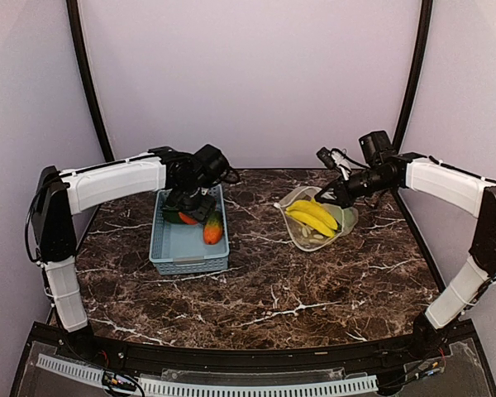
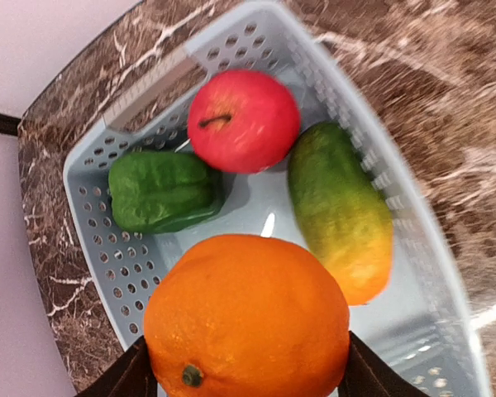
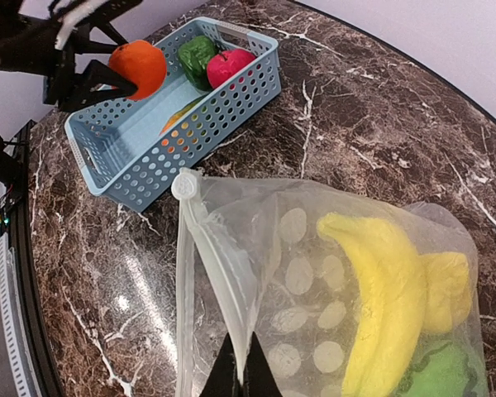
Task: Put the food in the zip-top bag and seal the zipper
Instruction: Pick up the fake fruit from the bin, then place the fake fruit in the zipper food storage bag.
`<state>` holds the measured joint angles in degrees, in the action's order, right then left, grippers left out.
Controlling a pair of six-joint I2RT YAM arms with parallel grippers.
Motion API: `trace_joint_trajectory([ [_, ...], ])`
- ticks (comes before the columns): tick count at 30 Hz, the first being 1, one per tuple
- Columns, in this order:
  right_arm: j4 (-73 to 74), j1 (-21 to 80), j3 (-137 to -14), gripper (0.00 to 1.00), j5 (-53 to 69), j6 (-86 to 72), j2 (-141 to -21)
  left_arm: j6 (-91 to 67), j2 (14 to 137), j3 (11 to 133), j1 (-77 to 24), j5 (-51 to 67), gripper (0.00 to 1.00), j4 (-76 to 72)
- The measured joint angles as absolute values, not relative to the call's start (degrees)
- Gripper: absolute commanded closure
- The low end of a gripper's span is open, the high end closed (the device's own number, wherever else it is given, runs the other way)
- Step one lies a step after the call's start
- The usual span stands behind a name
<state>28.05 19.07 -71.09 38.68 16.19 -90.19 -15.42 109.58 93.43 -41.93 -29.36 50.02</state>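
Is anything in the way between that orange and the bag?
Yes, the basket's side. Past that, only bare table lies between the lifted orange and the bag, whose mouth edge the right gripper pinches.

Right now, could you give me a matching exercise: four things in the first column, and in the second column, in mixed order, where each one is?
1 orange
2 apple
3 bananas
4 bag's mouth edge

A inside the bag
B between the left jaws
C lying in the basket
D pinched by the right jaws

Pairs: 1-B, 2-C, 3-A, 4-D
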Motion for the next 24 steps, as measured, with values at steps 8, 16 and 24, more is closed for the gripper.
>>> trace_joint_trajectory([
  [8,33.06,19.07,-77.91,1.00,38.52,15.66,-90.19,-15.42,105.84,103.92,-49.30,-24.53,0.54,49.04],
  [16,38.59,19.09,-84.42,1.00,36.84,14.68,-90.74,-11.09,102.74,102.94,-55.70,-15.53,0.55,36.71],
  [24,40.84,19.09,-85.76,1.00,36.80,14.06,-92.03,-6.85,103.35,101.25,-60.47,-4.21,0.55,23.88],
])
